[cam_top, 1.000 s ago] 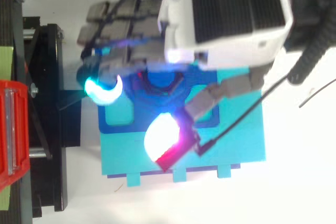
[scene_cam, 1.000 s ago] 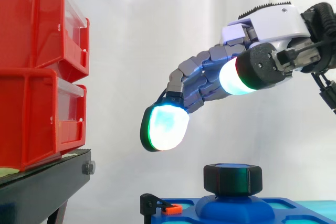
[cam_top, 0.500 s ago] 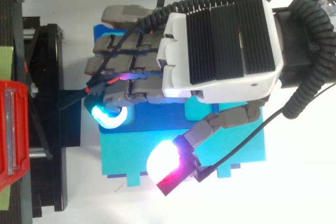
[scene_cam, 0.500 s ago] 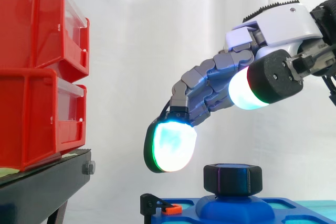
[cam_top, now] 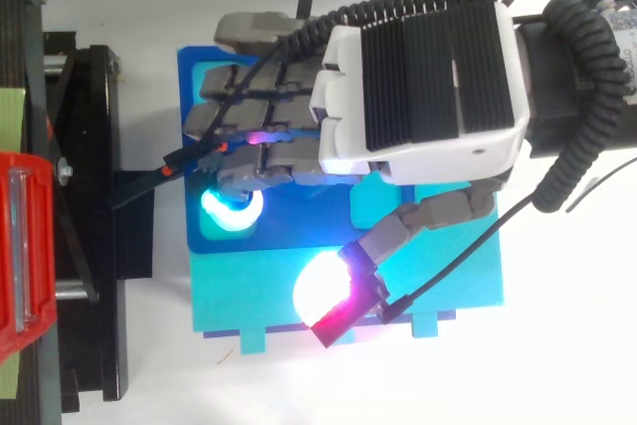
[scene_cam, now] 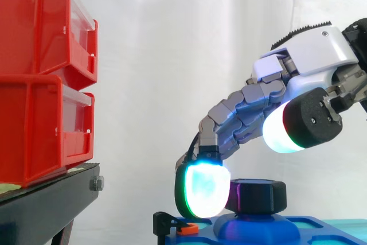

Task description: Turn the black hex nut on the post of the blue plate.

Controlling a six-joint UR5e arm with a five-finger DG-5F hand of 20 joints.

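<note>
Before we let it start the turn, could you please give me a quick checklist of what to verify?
1. Black hex nut sits level on the blue plate: ok.
2. Hand above the nut: ok.
3. Fingertip pad at nut height, at its left side in the side view: ok.
4. That pad touching the nut: cannot tell.
5. Thumb pad on the nut: not ok, it hangs above it, apart.
6. Hand apart from the red bins: ok.

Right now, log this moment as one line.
stage: pre-grasp | hand: open, above black hex nut | fingertip: beside nut, thumb pad clear | nut: atop blue plate
</note>
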